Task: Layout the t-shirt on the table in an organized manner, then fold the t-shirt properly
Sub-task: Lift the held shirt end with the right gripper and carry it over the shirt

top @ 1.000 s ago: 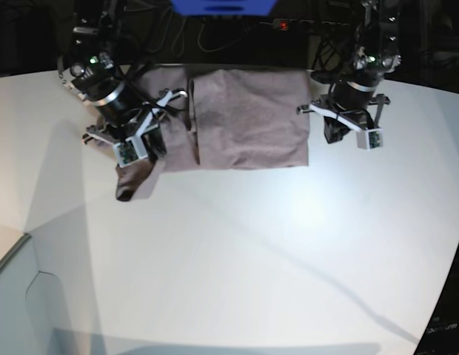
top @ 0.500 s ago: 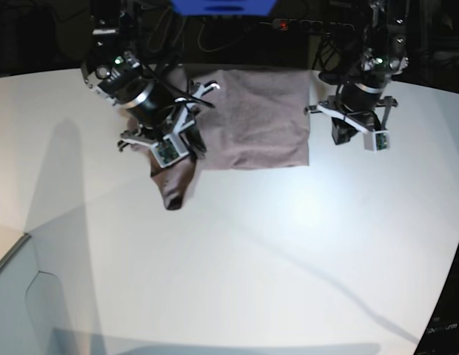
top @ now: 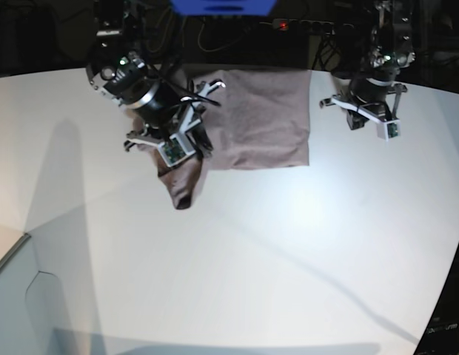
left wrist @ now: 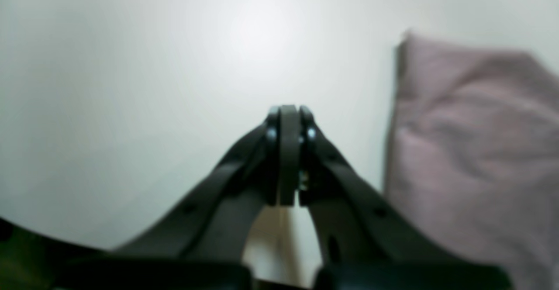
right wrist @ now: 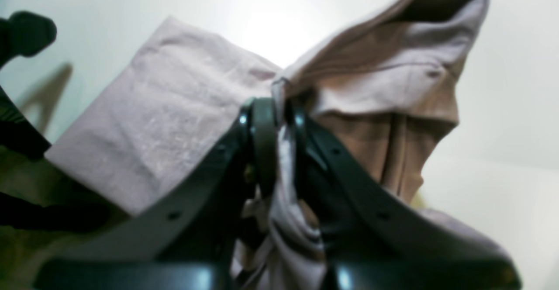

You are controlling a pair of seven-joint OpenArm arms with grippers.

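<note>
The dusty mauve t-shirt (top: 255, 122) lies partly folded at the far side of the white table (top: 252, 259). My right gripper (top: 186, 154), on the left of the base view, is shut on a fold of the t-shirt (right wrist: 284, 159) and holds it lifted; a bunch of cloth hangs below it (top: 181, 185). In the right wrist view the flat part of the shirt (right wrist: 161, 119) lies behind the fingers. My left gripper (top: 366, 126) is shut and empty above the table, right of the shirt's edge (left wrist: 471, 150); its fingers (left wrist: 288, 150) are pressed together.
A blue object (top: 222, 6) and dark cables sit beyond the table's far edge. A pale grey panel (top: 29, 310) is at the near left corner. Bare white tabletop fills the near and right side.
My right gripper has carried its fold of shirt rightward over the flat part. My left gripper has drawn back from the shirt's right edge.
</note>
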